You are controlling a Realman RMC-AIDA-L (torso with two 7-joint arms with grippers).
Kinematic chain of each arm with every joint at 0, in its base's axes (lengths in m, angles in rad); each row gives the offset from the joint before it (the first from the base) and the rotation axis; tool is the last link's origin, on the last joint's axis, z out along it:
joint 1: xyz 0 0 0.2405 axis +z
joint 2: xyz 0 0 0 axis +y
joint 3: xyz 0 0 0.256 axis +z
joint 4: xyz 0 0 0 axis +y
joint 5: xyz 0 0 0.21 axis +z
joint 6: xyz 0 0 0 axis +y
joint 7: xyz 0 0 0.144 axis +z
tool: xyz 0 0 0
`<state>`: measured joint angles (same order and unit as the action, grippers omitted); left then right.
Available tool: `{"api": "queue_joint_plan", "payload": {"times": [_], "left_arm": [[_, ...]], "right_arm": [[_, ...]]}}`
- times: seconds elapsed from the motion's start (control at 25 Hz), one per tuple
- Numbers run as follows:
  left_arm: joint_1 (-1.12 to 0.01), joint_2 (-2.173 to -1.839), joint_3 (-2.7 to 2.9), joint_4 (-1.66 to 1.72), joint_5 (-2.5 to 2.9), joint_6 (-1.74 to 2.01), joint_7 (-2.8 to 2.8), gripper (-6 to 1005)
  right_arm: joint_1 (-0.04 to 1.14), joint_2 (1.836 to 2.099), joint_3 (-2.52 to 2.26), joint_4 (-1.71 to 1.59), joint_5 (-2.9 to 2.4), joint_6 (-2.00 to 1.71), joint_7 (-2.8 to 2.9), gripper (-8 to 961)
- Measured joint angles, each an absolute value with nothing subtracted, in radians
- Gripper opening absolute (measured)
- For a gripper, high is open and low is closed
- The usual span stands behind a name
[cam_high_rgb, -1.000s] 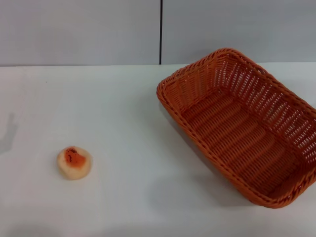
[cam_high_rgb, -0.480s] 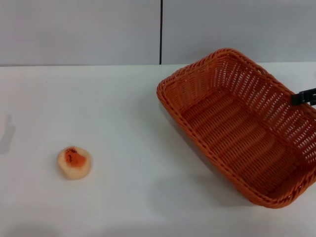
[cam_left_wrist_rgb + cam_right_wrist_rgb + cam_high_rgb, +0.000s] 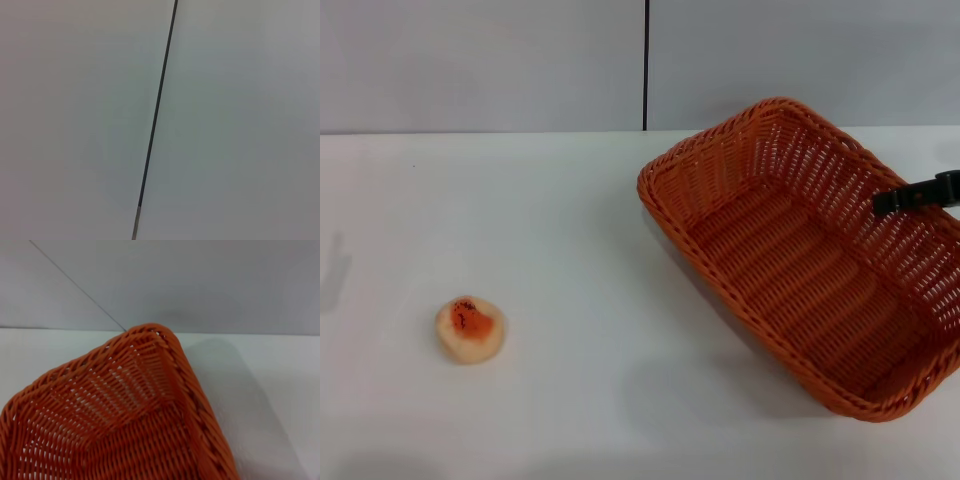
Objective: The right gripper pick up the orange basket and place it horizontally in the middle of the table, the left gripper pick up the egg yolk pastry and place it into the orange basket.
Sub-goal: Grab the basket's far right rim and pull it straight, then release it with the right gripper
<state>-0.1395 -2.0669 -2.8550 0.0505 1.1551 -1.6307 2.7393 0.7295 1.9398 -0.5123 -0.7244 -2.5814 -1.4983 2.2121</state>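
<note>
The orange basket (image 3: 805, 255) lies askew on the right half of the white table (image 3: 570, 220), its long axis running from the far middle toward the near right, and nothing is in it. My right gripper (image 3: 892, 199) reaches in from the right edge, its black tip over the basket's far right wall. The right wrist view looks down on one corner of the orange basket (image 3: 125, 430). The egg yolk pastry (image 3: 470, 329) rests alone at the near left, orange patch up. The left gripper is out of view; its wrist camera faces only the wall.
A grey panelled wall (image 3: 480, 60) with a dark vertical seam (image 3: 645, 65) stands behind the table's far edge. Open white tabletop stretches between pastry and basket. A faint shadow (image 3: 332, 270) falls at the left edge.
My right gripper has come in from the right edge and moved leftward over the basket's right wall. Basket and pastry have not moved. The shadow at the left edge has faded.
</note>
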Motion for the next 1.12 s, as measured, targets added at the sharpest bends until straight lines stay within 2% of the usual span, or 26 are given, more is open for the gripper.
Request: {"api": "queue_joint_plan", "payload": {"times": [0.24, 0.44, 0.68, 1.12], "left_arm": [[-0.137, -2.068, -2.854, 0.051, 1.155, -1.631, 2.740, 757], [-0.136, -2.068, -2.854, 0.051, 1.155, -1.631, 2.740, 756], [-0.133, -2.067, -2.856, 0.051, 1.155, -1.631, 2.740, 754], [-0.132, -2.066, -2.855, 0.045, 1.155, -1.631, 2.740, 752]], "right_arm": [[0.735, 1.946, -0.522, -0.723, -2.579, -1.491, 2.215, 800], [0.735, 1.947, -0.534, -0.723, -2.579, -1.490, 2.221, 657], [0.735, 1.948, -0.534, -0.722, -2.578, -1.490, 2.221, 424], [0.735, 1.951, -0.536, -0.729, -2.577, -1.493, 2.215, 191]]}}
